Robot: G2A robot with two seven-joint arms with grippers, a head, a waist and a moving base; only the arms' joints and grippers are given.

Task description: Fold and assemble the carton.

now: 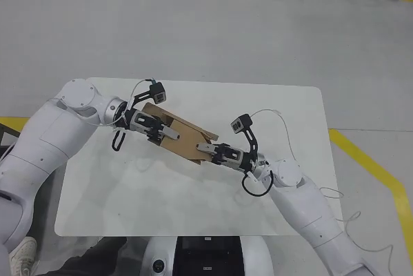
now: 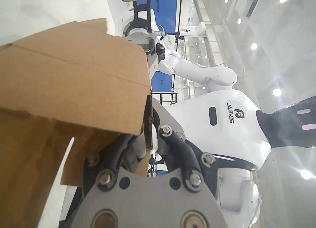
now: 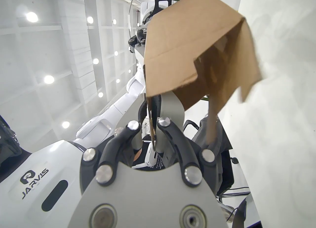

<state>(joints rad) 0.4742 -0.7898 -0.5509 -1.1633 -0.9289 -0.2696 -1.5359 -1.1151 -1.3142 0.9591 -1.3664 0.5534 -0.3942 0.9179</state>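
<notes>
Over the bench (image 1: 192,200), the left gripper (image 1: 167,131) is pinching one end of the carton (image 1: 185,140); the right gripper (image 1: 206,148) is pinching the other.

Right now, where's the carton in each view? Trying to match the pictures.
Top view: carton over the middle of the white table.
Left wrist view: carton directly ahead, an edge clamped in the left gripper.
Right wrist view: carton directly ahead, an edge clamped in the right gripper.
Shared landmark: the white table, behind the carton in the top view, off to the side in both wrist views.
</notes>
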